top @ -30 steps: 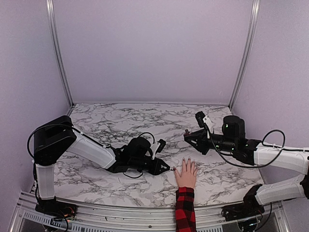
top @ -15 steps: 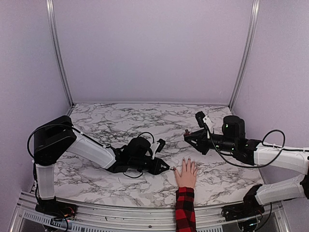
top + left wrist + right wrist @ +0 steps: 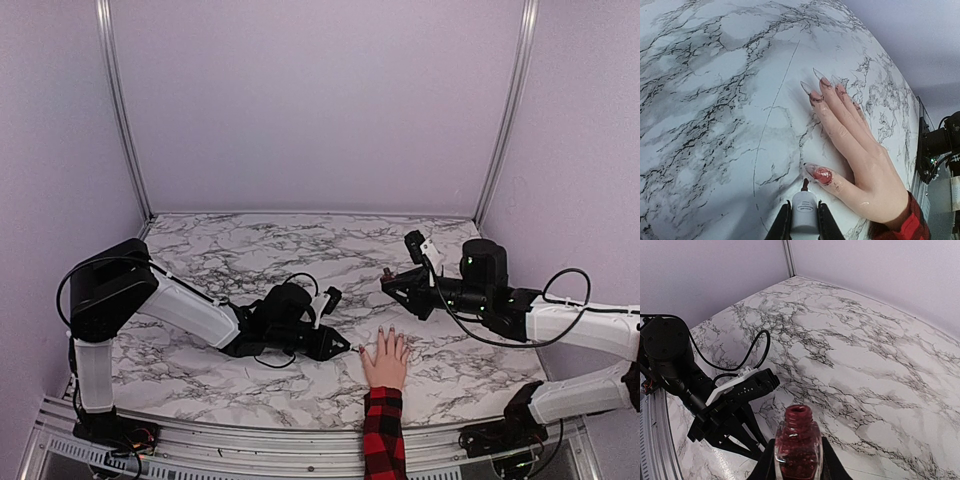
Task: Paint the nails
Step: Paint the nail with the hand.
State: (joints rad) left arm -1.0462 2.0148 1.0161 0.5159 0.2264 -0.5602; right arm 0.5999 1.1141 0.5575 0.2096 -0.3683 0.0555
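Near the middle of the table's front edge, squeezed tight in the left pincer point(image 3: 804, 226): a little white brush point(image 3: 804, 206). Gripped by the fat end so the dark wet tip sticks out in front. Aimed right at the thumb nail point(image 3: 821, 175), tip just beside it, maybe touching; hard to tell. Held low and nearly flat, most likely so the tip can slide along without poking the skin. Thumb nail red and blotchy. Other nails point(image 3: 815, 95) long and pointed, red only near the base, clear at the ends. So, by the look of it, lots left to paint.

Lying flat on the table point(image 3: 200, 370), palm down, fingers spread toward the back edge: the hand point(image 3: 855, 155), with a red and black sleeve point(image 3: 383, 438) crossing the front edge. Laid out like that to make painting easy.

Stretched low from the front left corner, reaching rightward to the thumb: the left arm point(image 3: 190, 312).

Over toward the right edge, closed around a little red bottle point(image 3: 798, 440), lid off: the right pincer point(image 3: 798, 465). Bottle held upright so nothing spills, seemingly lifted off the table, apart from the hand, handy for a dip.
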